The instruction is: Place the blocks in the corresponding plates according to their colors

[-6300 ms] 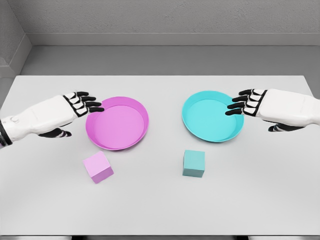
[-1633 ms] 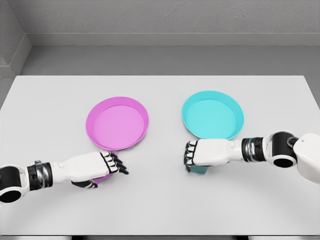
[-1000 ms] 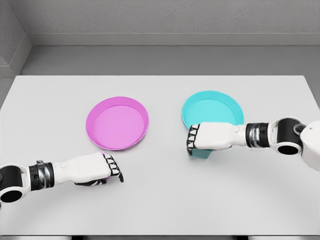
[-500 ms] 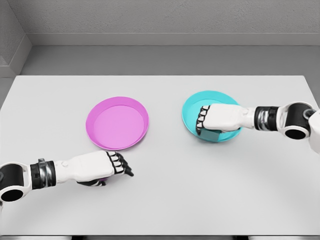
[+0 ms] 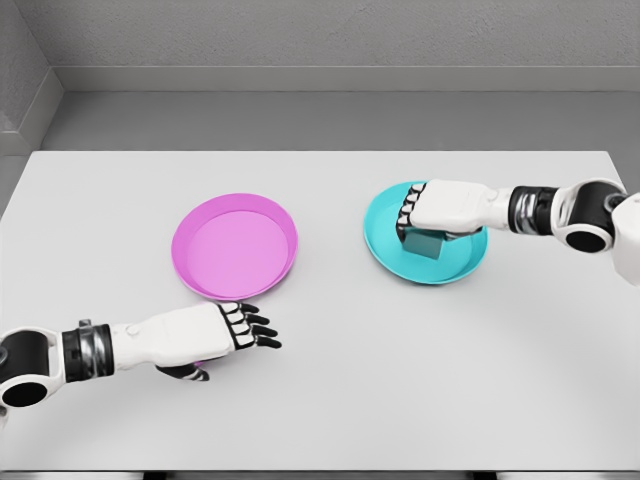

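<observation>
The right robot hand [image 5: 425, 218] is clenched on the teal block [image 5: 424, 243], which sits under it over the teal plate [image 5: 385, 245]. It should loosen gently and rise straight. The left robot hand [image 5: 240, 328], fingers spread, covers the pink block; the pink plate [image 5: 235, 247] lies just beyond.

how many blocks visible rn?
1. The teal block sits over the teal plate, under the right hand. A pink block may be hidden beneath the left hand, near the pink plate.
</observation>
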Robot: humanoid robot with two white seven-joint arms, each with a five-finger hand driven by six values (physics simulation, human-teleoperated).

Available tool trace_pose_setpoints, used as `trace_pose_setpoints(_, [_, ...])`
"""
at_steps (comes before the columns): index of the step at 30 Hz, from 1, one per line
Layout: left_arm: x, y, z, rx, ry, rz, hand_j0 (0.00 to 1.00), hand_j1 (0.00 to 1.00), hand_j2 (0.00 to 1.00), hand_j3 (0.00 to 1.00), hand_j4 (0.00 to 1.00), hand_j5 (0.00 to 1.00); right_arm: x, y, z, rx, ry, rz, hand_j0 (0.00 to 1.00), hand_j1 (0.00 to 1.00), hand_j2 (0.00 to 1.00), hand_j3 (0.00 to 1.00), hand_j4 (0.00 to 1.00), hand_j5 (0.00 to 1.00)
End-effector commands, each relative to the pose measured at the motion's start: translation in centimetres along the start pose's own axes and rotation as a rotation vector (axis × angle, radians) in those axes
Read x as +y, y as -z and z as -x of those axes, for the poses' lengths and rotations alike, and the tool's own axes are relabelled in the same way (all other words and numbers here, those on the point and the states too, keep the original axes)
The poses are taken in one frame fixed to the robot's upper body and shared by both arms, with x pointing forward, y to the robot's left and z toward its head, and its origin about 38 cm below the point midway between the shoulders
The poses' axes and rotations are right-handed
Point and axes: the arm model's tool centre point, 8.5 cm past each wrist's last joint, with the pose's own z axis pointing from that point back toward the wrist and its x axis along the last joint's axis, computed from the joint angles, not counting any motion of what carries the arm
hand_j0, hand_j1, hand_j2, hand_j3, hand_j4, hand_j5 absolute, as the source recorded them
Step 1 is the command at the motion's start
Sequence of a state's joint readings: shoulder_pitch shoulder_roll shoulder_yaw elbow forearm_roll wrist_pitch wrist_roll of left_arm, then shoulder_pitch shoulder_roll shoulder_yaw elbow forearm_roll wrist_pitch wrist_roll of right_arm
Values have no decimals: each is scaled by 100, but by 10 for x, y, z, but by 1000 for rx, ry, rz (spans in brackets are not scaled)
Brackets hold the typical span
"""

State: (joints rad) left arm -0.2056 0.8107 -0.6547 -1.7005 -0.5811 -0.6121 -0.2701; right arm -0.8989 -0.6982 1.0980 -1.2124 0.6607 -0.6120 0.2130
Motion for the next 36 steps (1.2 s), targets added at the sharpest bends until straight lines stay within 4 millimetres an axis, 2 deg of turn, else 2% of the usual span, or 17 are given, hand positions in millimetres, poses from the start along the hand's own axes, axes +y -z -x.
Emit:
trace_pose_setpoints(1, [4, 1, -4, -13, -7, -18, 100, 100, 100, 100, 100, 100, 3, 2, 4, 11, 15, -3, 57, 57, 57, 57, 57, 57])
trace_pose_setpoints(11, [1, -13, 4, 18, -1, 13, 100, 100, 100, 100, 100, 100, 3, 1, 18, 55, 35, 2, 57, 57, 57, 57, 57, 57])
trace_pose_setpoints(12, [3, -15, 7, 27, 1, 9, 100, 100, 100, 100, 100, 100, 1, 9, 20, 57, 46, 5, 58, 58, 58, 58, 58, 58])
trace_pose_setpoints(16, [6, -19, 9, 38, 7, 8, 100, 100, 100, 100, 100, 100, 2, 12, 23, 68, 57, 2, 59, 59, 59, 59, 59, 59])
trace_pose_setpoints(17, [6, -19, 10, 41, 8, 8, 100, 100, 100, 100, 100, 100, 2, 11, 24, 70, 58, 0, 62, 62, 62, 62, 62, 62])
trace_pose_setpoints(18, [5, -22, 12, 47, 7, 12, 100, 100, 100, 100, 100, 100, 3, 12, 24, 69, 59, -1, 76, 76, 76, 76, 76, 76])
trace_pose_setpoints(19, [4, -25, 14, 58, 5, 18, 100, 100, 100, 100, 100, 100, 3, 12, 23, 68, 60, 1, 99, 99, 99, 99, 99, 99])
trace_pose_setpoints(27, [2, -33, 22, 88, 3, 29, 100, 100, 100, 100, 100, 100, 1, 8, 27, 83, 67, 20, 100, 100, 100, 100, 100, 100])
trace_pose_setpoints(31, [0, -38, 29, 111, -6, 34, 100, 100, 100, 100, 100, 100, -5, -2, 34, 107, 82, 55, 100, 100, 100, 100, 100, 100])
trace_pose_setpoints(32, [-1, -39, 29, 113, -7, 36, 100, 100, 100, 100, 100, 100, -5, -18, 43, 141, 89, 68, 100, 100, 100, 100, 100, 100])
trace_pose_setpoints(36, [-5, -41, 33, 126, -17, 43, 100, 100, 100, 100, 100, 100, -18, -58, 49, 182, 48, 116, 100, 100, 100, 100, 100, 100])
